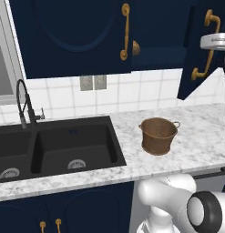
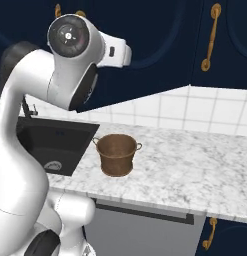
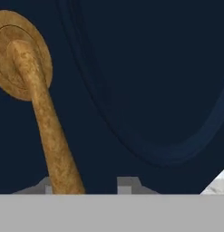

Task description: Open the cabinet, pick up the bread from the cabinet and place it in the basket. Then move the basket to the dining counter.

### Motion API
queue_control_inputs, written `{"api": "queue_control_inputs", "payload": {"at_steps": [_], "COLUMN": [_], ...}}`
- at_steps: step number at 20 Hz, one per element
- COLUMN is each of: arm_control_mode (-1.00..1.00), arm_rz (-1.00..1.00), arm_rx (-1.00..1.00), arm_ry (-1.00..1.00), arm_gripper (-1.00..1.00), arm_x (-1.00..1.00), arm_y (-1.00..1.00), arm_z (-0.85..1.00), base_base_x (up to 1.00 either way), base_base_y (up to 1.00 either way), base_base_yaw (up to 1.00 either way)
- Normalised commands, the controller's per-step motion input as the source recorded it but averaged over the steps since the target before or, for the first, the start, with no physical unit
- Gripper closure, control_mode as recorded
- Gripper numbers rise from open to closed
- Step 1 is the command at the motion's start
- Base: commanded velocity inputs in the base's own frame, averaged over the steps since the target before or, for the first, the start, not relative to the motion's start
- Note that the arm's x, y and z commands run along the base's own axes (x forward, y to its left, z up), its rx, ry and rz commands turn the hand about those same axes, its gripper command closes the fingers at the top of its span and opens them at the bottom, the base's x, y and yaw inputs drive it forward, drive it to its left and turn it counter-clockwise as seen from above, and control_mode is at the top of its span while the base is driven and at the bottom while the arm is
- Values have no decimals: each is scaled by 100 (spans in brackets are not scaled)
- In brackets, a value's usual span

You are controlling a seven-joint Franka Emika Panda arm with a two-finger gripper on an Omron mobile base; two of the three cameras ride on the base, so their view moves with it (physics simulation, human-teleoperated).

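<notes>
While the basket (image 1: 158, 135) seems empty, bread (image 1: 136, 48) sits in cabinet (image 1: 73, 32).

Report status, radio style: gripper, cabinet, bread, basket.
Gripper at the brass handle of the right cabinet door, jaw state unclear. Door swung partly open. Bread visible inside. Basket empty on the marble counter.

- The cabinet (image 1: 77, 36), navy with arched panels and long brass handles, hangs above the counter; its right door (image 1: 196, 50) stands swung partly open.
- The bread (image 1: 135, 48), a small orange-tan lump, sits inside at the opening's edge.
- The basket (image 1: 158, 135), brown and upright, stands at five o'clock of the bread.
</notes>
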Motion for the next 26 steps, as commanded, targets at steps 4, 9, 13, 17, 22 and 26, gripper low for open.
{"api": "queue_control_inputs", "payload": {"at_steps": [4, 9, 13, 17, 22, 26], "arm_control_mode": [-100, -100, -100, -100, -100, -100], "arm_rz": [-7, -18, -13, -19, -20, -13], "arm_rx": [0, -6, -25, -43, -55, -56], "arm_ry": [5, 4, 10, 12, 42, 71], "arm_gripper": [-100, -100, -100, -100, -100, -100], "arm_x": [-66, -91, -56, 1, 32, 97], "arm_y": [0, 6, 90, 100, 91, 28], "arm_z": [0, 10, 17, 13, -2, -35], "base_base_x": [0, 0, 0, 0, 0, 0], "base_base_y": [0, 0, 0, 0, 0, 0], "base_base_yaw": [0, 0, 0, 0, 0, 0]}}
